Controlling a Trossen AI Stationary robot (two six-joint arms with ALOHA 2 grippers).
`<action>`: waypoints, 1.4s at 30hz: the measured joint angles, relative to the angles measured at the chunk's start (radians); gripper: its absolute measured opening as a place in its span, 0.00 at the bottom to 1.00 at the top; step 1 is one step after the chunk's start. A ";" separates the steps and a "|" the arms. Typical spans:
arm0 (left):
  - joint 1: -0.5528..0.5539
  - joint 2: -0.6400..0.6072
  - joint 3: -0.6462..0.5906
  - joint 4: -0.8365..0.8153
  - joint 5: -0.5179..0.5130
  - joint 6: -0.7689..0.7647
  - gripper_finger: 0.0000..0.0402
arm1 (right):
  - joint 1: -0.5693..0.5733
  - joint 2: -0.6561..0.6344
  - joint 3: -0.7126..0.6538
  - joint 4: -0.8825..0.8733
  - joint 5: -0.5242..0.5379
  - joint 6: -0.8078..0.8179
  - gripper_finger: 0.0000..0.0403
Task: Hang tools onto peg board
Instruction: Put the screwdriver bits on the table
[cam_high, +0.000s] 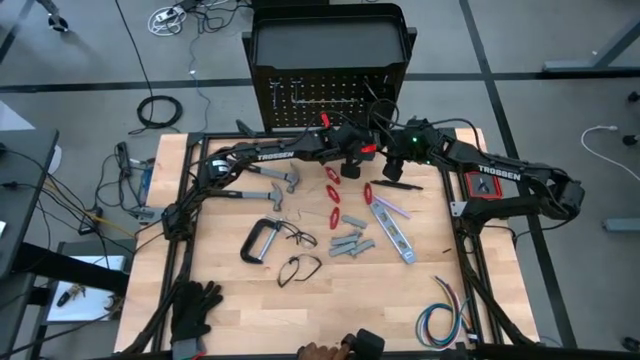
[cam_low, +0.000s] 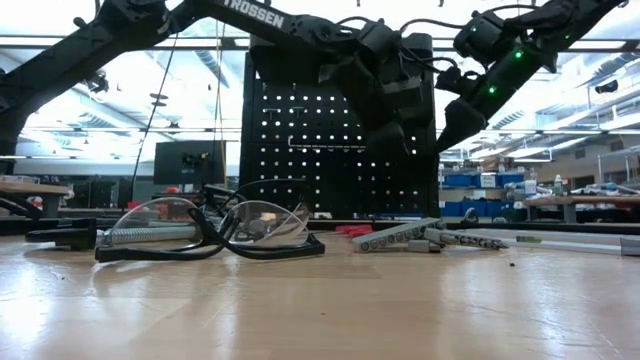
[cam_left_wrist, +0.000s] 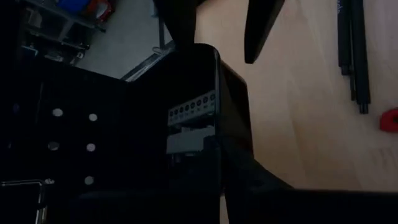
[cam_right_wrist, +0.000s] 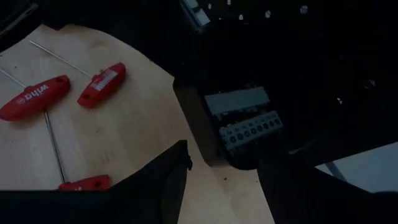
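I have both arms up at 12 o'clock of the pale wooden table (cam_high: 250, 310), crowded against the foot of the upright black perforated metal peg board (cam_high: 330, 95). The left gripper (cam_high: 350, 155) has its fingers fully closed. I cannot tell whether they pinch anything. Its camera looks straight at a small black open-topped bin (cam_left_wrist: 211, 93) with a grey ridged metal block (cam_left_wrist: 189, 124) sitting in its mouth.

The right gripper (cam_high: 388, 160) comes in from 3 o'clock with its fingers spread moderately wide and most likely something held between the pads. The bin and block lie right at the gap.

My reading is that the grey block is the piece in hand. To do this well I would:

- keep the left arm steady, so the bin does not shift
- line the right fingers across the block's short sides
- move slowly, because the two wrists are nearly touching

The block's long axis runs along the bin's mouth, with its row of small holes along that line. Seen from above the arms cover it, so I cannot give its heading on the table.

The remaining tools lie well apart from the board near the table's centre. Among them, the black-handled steel hammer (cam_high: 268, 175) has its head toward 3 o'clock, and the silver flat bar (cam_high: 393, 228) runs from 11 to 5 o'clock.
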 joint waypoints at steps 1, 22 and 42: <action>0.000 0.000 0.000 -0.002 0.001 -0.002 0.00 | 0.000 0.000 0.000 0.000 0.000 0.004 0.49; -0.010 -0.017 -0.003 -0.150 -0.049 -0.052 0.49 | 0.002 0.000 0.000 -0.074 0.002 0.154 0.49; -0.005 -0.128 -0.089 -0.304 0.359 -0.362 0.32 | 0.054 0.035 0.000 0.015 -0.010 0.346 0.48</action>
